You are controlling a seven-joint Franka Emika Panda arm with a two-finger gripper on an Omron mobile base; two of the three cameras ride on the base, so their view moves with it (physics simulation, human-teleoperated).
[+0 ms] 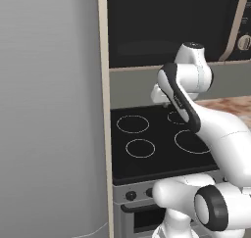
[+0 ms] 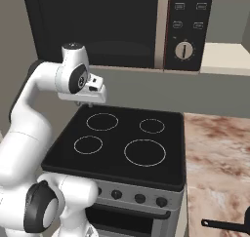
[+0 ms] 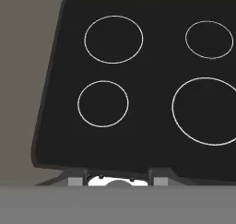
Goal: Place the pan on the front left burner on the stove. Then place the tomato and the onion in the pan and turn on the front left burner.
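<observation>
The arm (image 2: 29,128) comes up off the base, bends at the elbow and reaches forward, with the wrist (image 2: 73,75) held high. The end effector (image 2: 90,103) hangs below the wrist and points down. Its fingers (image 3: 87,176) barely poke in at the bottom of the hand view, so can't tell how far apart they sit.

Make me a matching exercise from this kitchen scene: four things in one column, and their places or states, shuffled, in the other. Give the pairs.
Things:
1. front left burner
2. microwave
3. pan
4. knobs

Places or states:
A. mounted above the stove
B. on the marbled counter, right of the stove
C. in a row on the stove's grey front
D. small white ring on black glass, nothing on it

Pairs: 1-D, 2-A, 3-B, 4-C
</observation>
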